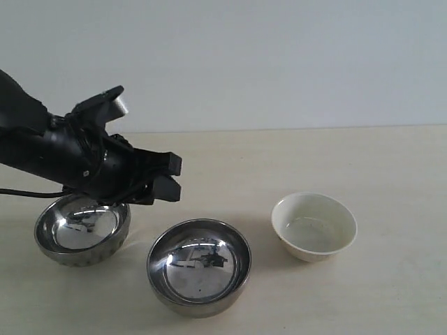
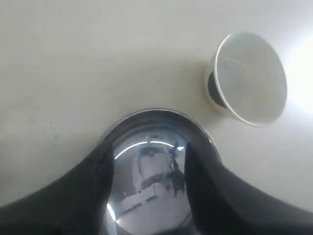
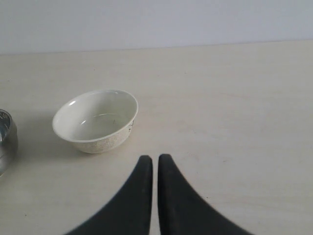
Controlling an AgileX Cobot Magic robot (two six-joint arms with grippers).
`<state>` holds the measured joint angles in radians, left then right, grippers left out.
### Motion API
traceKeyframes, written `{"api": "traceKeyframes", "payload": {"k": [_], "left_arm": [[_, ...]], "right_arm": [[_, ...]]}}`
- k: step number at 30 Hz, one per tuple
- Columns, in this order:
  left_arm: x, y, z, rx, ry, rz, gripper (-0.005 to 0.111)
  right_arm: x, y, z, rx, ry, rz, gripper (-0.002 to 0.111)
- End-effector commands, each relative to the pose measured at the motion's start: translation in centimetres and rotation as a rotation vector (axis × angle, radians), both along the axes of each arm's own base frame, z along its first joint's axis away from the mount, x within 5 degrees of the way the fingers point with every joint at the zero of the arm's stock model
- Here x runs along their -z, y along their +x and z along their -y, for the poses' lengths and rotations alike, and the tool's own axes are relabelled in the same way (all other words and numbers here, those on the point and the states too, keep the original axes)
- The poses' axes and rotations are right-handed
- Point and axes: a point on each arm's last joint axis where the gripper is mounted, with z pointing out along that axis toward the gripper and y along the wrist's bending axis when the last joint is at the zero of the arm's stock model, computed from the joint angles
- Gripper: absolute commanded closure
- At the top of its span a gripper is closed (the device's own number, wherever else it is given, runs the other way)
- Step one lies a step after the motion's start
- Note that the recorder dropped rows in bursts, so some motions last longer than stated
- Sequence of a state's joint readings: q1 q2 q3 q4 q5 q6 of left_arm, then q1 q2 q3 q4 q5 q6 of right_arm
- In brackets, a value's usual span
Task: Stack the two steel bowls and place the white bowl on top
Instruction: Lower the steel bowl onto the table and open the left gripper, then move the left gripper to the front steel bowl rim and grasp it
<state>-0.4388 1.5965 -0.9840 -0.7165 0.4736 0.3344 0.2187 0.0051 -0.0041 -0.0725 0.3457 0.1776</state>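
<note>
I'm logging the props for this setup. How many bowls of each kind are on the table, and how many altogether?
Steel: 2, the left steel bowl and the middle steel bowl
White: 1, the white bowl
Total: 3

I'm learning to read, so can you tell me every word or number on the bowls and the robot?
None can be read.
The white bowl has a faint pattern and a tiny dark mark outside, too blurred to read.
The two steel bowls show only reflections.
</note>
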Motion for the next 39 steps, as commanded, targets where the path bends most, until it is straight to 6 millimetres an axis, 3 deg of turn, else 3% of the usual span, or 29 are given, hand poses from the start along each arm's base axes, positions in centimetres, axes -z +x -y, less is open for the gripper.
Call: {"api": "traceKeyframes", "payload": {"k": [1,6,10,17,21,39], "left_arm": [[-2.3,-1.0,-0.3,0.043,-0.010,0.070,0.063],[-4.8,-1.4,-2.2,0.025,0.054,0.202,0.063],[-5.9,-1.1,-5.3,-0.088,0.082,0.203,0.063],[-4.6,-0.6,-11.4,-0.224,0.259,0.083,0.063],[-3.5,-0.5,-13.7,-0.306,0.278,0.041,0.063],[3.9,2.7,-14.2,-0.309,0.329,-0.126,0.063]], "right_arm": [[0.1,0.0,0.0,0.001,-0.007,0.006,0.108],[0.1,0.0,0.0,0.001,-0.007,0.006,0.108],[0.1,0.0,0.0,0.001,-0.007,0.006,0.108],[0.1,0.0,0.0,0.001,-0.007,0.006,0.108],[0.1,0.0,0.0,0.001,-0.007,0.006,0.108],[0.1,0.0,0.0,0.001,-0.007,0.006,0.108]]}}
